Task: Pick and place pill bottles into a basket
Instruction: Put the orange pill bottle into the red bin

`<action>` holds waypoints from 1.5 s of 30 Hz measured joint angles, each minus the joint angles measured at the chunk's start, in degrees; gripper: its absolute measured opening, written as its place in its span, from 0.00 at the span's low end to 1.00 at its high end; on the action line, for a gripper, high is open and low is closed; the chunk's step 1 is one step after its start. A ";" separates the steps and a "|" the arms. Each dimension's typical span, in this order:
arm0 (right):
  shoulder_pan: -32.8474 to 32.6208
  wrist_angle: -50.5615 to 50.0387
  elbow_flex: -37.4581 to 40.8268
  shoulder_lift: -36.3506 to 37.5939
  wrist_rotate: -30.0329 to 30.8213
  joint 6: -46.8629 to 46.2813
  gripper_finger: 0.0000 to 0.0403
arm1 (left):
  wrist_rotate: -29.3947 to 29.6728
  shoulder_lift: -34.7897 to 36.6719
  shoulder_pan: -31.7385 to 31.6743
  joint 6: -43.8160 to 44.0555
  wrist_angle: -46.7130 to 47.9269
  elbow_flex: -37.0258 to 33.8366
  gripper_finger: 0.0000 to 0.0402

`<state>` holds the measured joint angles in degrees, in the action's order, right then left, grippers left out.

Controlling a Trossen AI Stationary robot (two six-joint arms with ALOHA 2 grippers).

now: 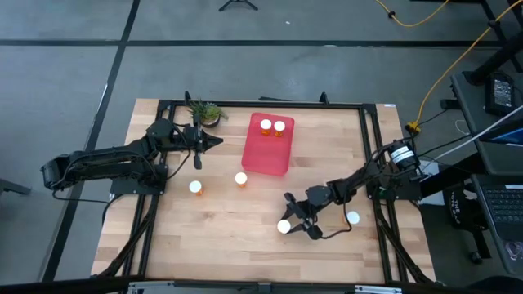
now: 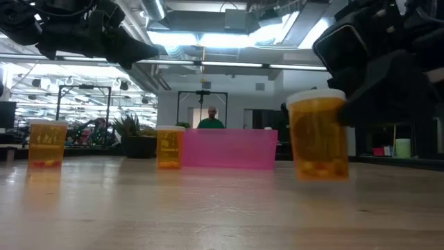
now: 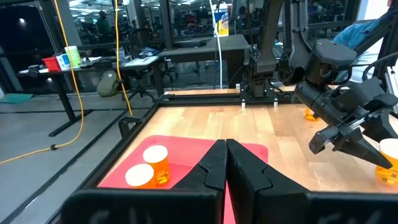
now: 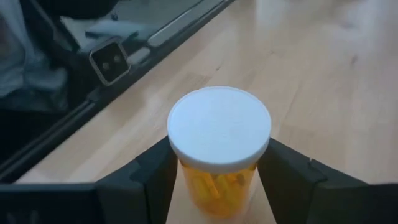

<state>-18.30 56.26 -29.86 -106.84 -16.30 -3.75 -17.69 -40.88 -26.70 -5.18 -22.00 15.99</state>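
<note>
Right gripper (image 4: 217, 180) just above the counter (image 1: 245, 237), well away from the red basket (image 1: 266, 151), fingers apart on both sides of a pill bottle (image 4: 219, 149). Best to squeeze gently below the round white cap, then keep lifting straight up. Smooth orange plastic tube, slippery. Left gripper (image 3: 227, 163) closed beside the flat basket.

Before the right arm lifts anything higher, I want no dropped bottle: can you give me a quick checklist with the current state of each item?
1. Right gripper straddles the pill bottle: ok.
2. Fingers firmly clamped on it: cannot tell.
3. Bottle upright on the table: no, already just off it.
4. Room left in the basket, which holds two bottles at its far end: ok.
5. Left gripper shut, empty, waiting beside the basket, clear of the right arm: ok.
</note>
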 joint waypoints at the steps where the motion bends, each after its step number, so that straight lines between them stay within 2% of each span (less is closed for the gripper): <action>1: 0.30 0.05 0.00 0.06 0.02 -0.31 0.51 | 0.02 0.00 -0.01 0.12 0.00 0.00 0.00; 13: 3.59 -3.90 0.01 7.34 0.27 1.79 0.51 | 0.02 0.00 -0.01 -0.01 0.00 0.00 0.03; 28: 15.60 -16.47 -0.01 26.31 1.78 5.11 0.51 | 0.02 0.00 0.01 -0.05 -0.02 0.00 0.02; 34: 18.72 -18.65 -0.01 27.99 10.56 4.37 0.51 | 0.02 0.02 0.01 -0.05 -0.03 0.00 0.01; 45: 24.32 -18.67 -0.01 27.90 22.60 -1.72 0.51 | 0.04 0.02 0.01 -0.05 -0.04 0.00 0.01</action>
<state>6.02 37.58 -29.87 -78.94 6.29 -5.46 -17.65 -40.87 -26.70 -5.23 -22.04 15.99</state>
